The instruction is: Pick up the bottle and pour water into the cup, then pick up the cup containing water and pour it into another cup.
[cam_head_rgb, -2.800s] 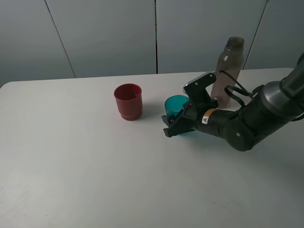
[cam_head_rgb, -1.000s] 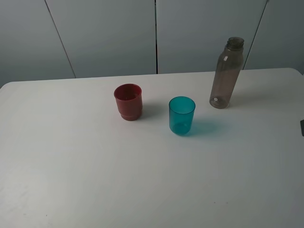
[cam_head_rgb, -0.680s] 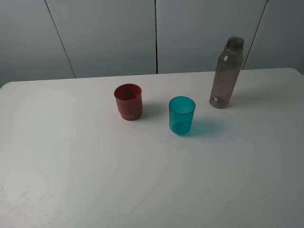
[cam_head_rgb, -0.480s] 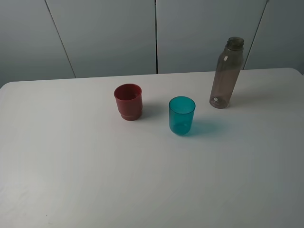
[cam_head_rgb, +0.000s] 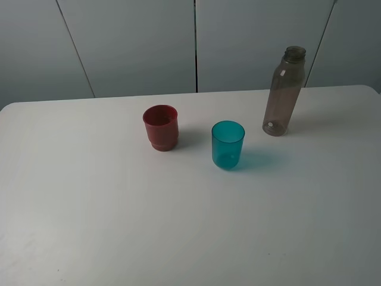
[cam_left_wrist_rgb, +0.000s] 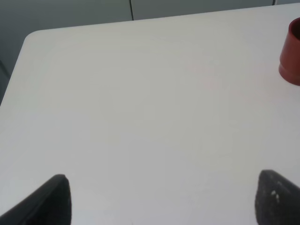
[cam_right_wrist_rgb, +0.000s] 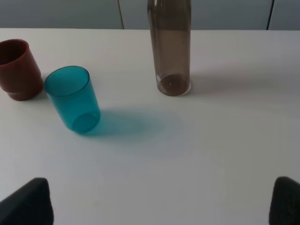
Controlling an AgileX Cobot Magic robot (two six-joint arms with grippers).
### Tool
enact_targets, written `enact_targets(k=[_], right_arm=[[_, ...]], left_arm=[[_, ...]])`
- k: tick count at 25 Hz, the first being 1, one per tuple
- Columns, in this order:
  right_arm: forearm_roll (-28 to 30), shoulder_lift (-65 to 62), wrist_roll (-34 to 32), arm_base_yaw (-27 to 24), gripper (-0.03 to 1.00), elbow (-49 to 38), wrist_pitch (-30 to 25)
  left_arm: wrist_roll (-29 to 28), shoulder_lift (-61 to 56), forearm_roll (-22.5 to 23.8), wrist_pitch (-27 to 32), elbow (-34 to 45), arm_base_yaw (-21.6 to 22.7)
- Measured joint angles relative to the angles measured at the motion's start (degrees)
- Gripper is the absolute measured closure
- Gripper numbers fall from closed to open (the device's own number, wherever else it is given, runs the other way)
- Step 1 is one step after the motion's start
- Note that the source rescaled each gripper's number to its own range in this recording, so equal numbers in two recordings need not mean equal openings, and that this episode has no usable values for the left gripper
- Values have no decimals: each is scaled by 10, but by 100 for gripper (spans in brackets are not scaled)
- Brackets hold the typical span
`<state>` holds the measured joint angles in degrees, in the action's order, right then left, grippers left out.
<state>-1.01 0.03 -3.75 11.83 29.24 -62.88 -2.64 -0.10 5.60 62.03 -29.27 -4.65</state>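
The smoky grey-brown bottle (cam_head_rgb: 284, 95) stands upright and uncapped at the back right of the white table (cam_head_rgb: 119, 226). The teal cup (cam_head_rgb: 228, 145) stands upright near the middle, with the dark red cup (cam_head_rgb: 161, 127) to its left, apart from it. Neither arm shows in the exterior view. My right gripper (cam_right_wrist_rgb: 157, 206) is open and empty, well back from the bottle (cam_right_wrist_rgb: 169, 47), the teal cup (cam_right_wrist_rgb: 72, 98) and the red cup (cam_right_wrist_rgb: 16, 70). My left gripper (cam_left_wrist_rgb: 164, 206) is open and empty over bare table, far from the red cup (cam_left_wrist_rgb: 293, 51).
Grey wall panels (cam_head_rgb: 137, 42) rise behind the table's back edge. The table's rounded back left corner (cam_left_wrist_rgb: 29, 38) shows in the left wrist view.
The right arm, which was around the teal cup 2.8 s ago, has let go and drawn back out of the exterior view. The teal cup stands alone. Over the last second nothing else moved.
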Motion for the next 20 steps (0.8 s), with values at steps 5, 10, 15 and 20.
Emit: enact_targets(k=[5,10,15,20], right_arm=[[2,-1,21,-2,-3,0,0],[4,-1,22,-81,-3,0,0],[5,-1,26,-147,-3,0,0],[5,-1,27,-149,-3,0,0]], left_arm=[[0,0,0,0,0,0],[0,0,0,0,0,0],[0,0,0,0,0,0],[0,0,0,0,0,0]])
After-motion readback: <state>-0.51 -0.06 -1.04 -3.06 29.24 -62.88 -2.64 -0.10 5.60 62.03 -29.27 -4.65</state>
